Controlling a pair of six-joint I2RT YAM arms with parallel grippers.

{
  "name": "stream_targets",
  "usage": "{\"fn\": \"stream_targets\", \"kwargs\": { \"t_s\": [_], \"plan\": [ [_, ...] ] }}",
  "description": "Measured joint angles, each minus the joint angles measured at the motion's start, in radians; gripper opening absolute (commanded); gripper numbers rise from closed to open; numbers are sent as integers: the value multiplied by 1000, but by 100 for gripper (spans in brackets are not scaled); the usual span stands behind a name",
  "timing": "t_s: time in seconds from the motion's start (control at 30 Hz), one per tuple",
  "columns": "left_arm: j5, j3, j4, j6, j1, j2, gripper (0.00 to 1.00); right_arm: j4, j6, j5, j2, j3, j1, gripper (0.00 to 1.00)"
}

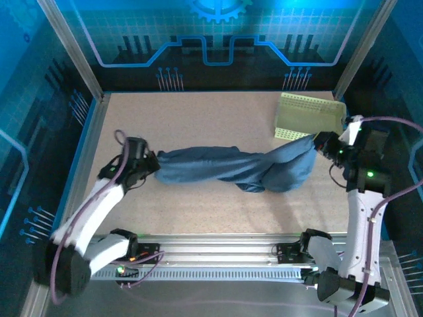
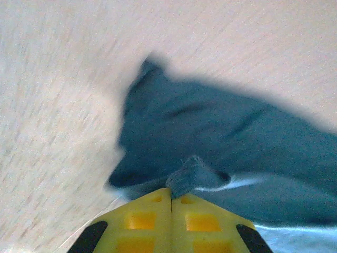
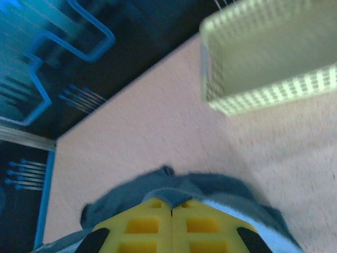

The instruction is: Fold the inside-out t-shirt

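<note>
The left fingers (image 2: 164, 204), blocky and yellow, are pressed shut on a small fold of the t-shirt (image 1: 228, 166). The soft, wrinkled slate-blue garment lies stretched and twisted like a rope across the speckled beige worktop (image 1: 198, 115), bulging toward its right end. There the right fingers (image 3: 166, 208) are clamped on its edge. Just behind them, a pale yellow-green perforated plastic basket (image 1: 309, 116) shows a bare interior.

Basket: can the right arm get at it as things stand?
Probably within reach, since the basket sits just beyond the right fingers, but not freely: they are shut on the t-shirt, which would drag along.
</note>
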Motion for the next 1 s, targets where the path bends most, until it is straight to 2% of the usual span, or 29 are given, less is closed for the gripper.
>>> {"fn": "stream_targets", "kwargs": {
  "t_s": [0.1, 0.2, 0.3, 0.4, 0.5, 0.63, 0.7, 0.87, 1.0],
  "plan": [
    [68, -3, 149, -4, 76, -258, 0, -26, 14, 2, 20, 222, -37, 0],
    [134, -1, 317, -27, 130, -403, 0, -38, 26, 24, 54, 481, -58, 0],
    [183, 19, 444, -53, 142, -426, 0, -51, 31, 49, 88, 717, -62, 0],
    [196, 27, 502, -67, 143, -376, 0, -53, 31, 84, 100, 875, -63, 0],
    [198, 34, 483, -82, 166, -257, 0, -53, 31, 96, 100, 921, -63, 0],
    [261, 65, 433, -108, 230, -9, 0, -51, 37, 74, 117, 847, -63, 0],
    [301, 65, 422, -126, 243, 45, 0, -55, 41, 48, 169, 797, -63, 0],
    [382, 82, 505, -152, 257, 4, 0, -62, 53, 38, 305, 759, -63, 0],
    [441, 179, 591, -184, 264, -43, 0, -76, 53, 38, 339, 833, -63, 0]
  ]
}}
